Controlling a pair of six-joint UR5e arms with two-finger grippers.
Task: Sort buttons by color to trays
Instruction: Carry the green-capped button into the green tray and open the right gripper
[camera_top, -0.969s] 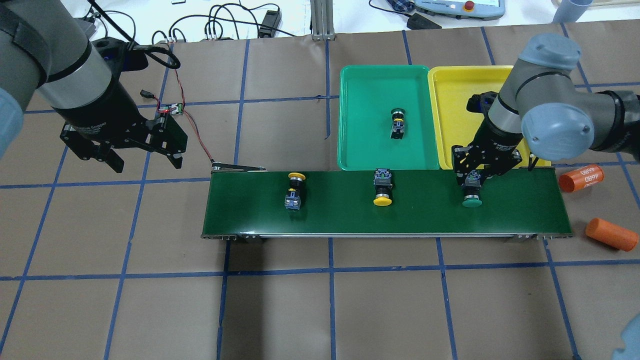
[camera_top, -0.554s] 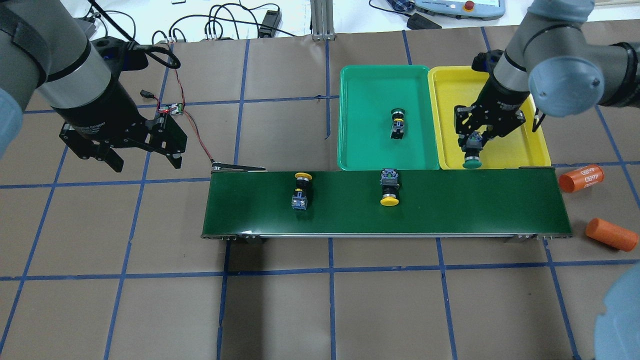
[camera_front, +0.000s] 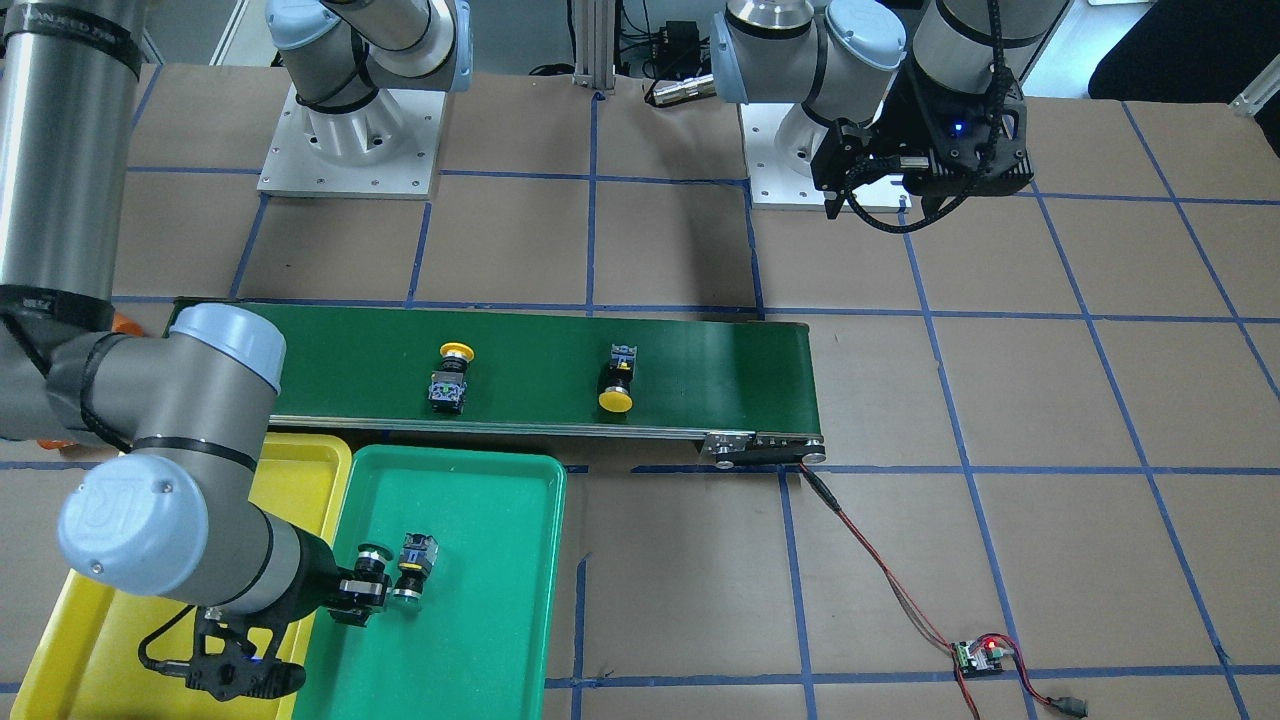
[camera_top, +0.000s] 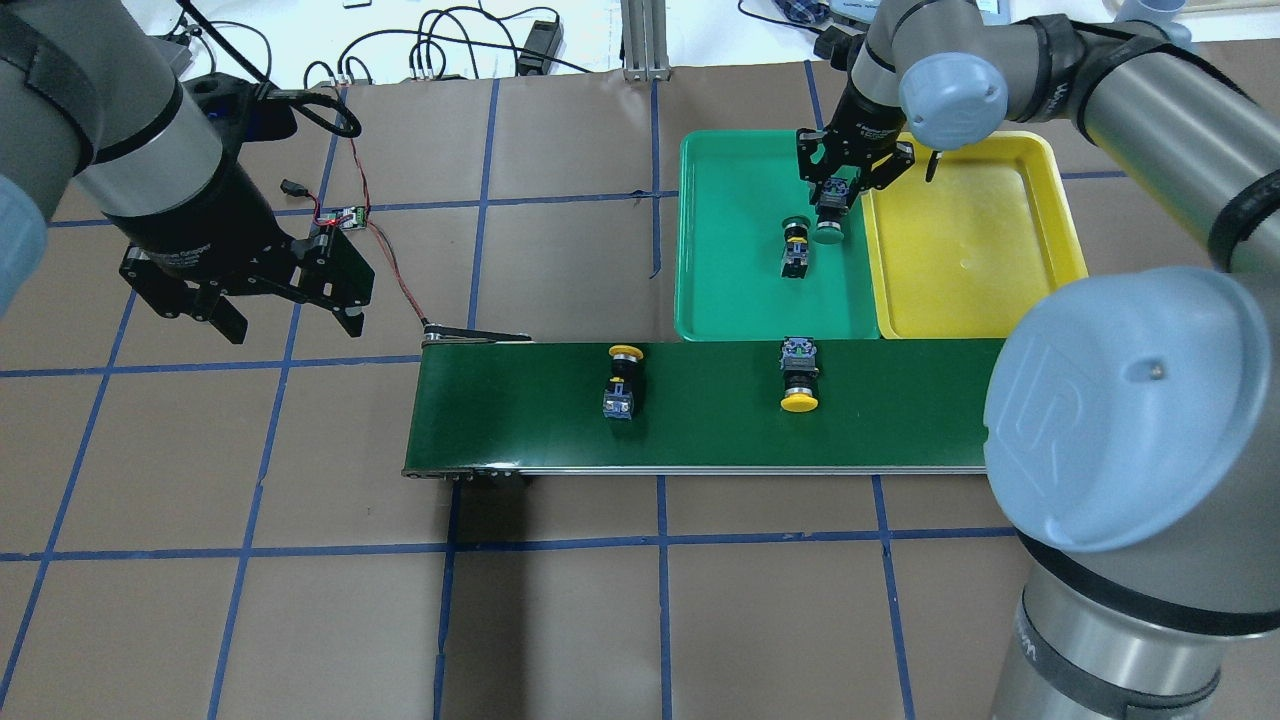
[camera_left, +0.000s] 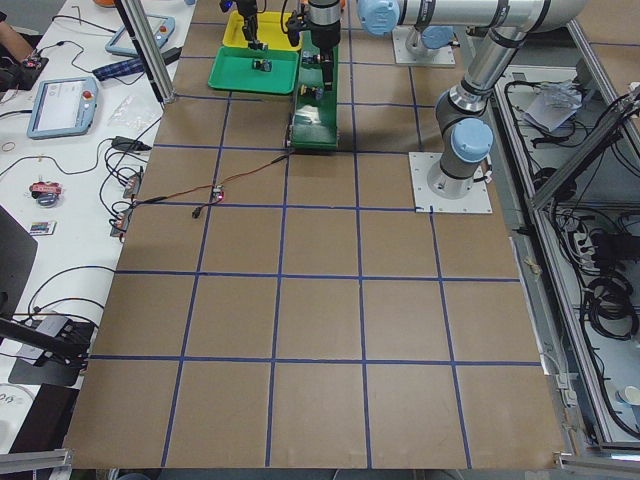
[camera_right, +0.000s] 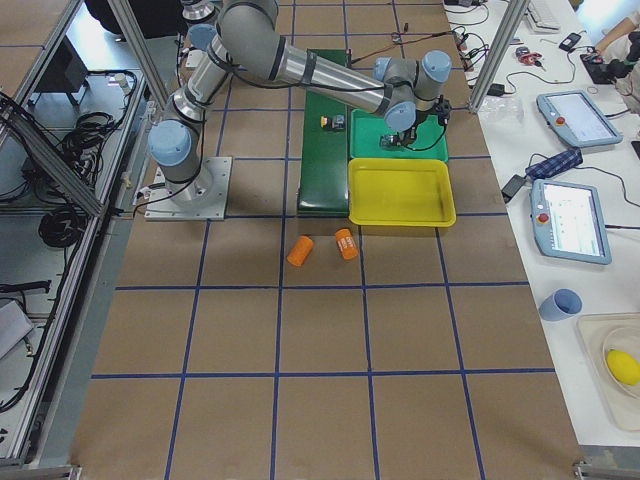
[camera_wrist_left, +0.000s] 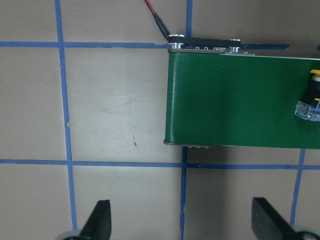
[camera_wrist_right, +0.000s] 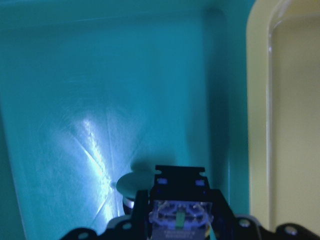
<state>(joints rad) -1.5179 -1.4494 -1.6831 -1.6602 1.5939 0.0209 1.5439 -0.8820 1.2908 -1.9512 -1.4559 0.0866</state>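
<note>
My right gripper (camera_top: 838, 200) is shut on a green button (camera_top: 828, 232) and holds it just above the green tray (camera_top: 730, 290), near its right wall. The held button's switch body (camera_wrist_right: 177, 220) fills the bottom of the right wrist view. A second green button (camera_top: 795, 246) lies in the tray just beside it. The yellow tray (camera_top: 990, 290) next to it holds nothing. Two yellow buttons (camera_top: 620, 378) (camera_top: 800, 380) lie on the conveyor belt (camera_top: 700, 430). My left gripper (camera_top: 275, 315) hangs open over the table left of the belt, holding nothing.
My right arm's elbow (camera_top: 1100, 420) covers the belt's right end in the overhead view. Two orange cylinders (camera_right: 300, 250) (camera_right: 346, 243) lie on the table beyond that end. A small circuit board (camera_top: 345, 215) with red wires runs to the belt's left end.
My right gripper lifted the green button off the belt and carried it across the yellow tray to the green tray. Both yellow buttons drifted right on the belt. My left arm stayed still.
</note>
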